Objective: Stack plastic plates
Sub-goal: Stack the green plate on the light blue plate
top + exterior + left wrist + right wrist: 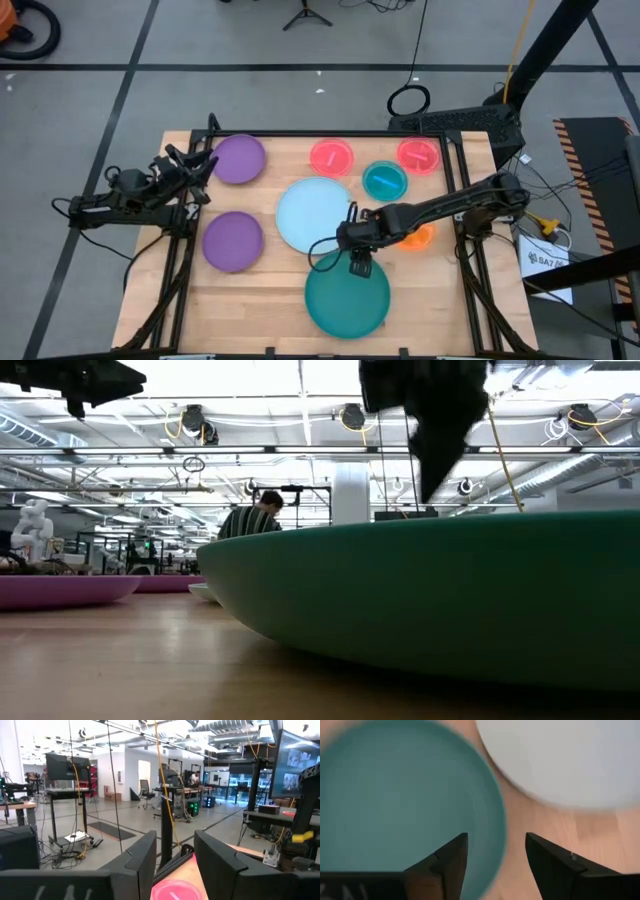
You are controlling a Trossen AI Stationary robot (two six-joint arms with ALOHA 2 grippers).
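The right gripper [358,266] hangs over the far rim of the teal plate [347,296], fingers [451,861] parted by a moderate gap and holding nothing; in the right wrist view the rim runs beneath that gap, one finger over the dish and the other over bare table [260,300]. The teal plate sits nearest the front edge. Judged as thin moulded plastic, it should be light, fairly stiff and smooth enough to slip, so the raised rim is the only sensible hold: one finger inside the lip, one outside. Just beyond the gripper lies the light blue plate [315,214], its edge close to the teal rim but apart from it; an outer finger coming down here has little room and could nudge it. The orange plate [418,237] lies beside the arm, partly hidden under it. Farther off are the small blue plate [384,181] and two pink plates [331,157] [419,155]; well to the other side, two purple plates [232,241] [239,159]. None is stacked yet. The left gripper [200,165] waits at the table's far left, beside the far purple plate, open and empty.
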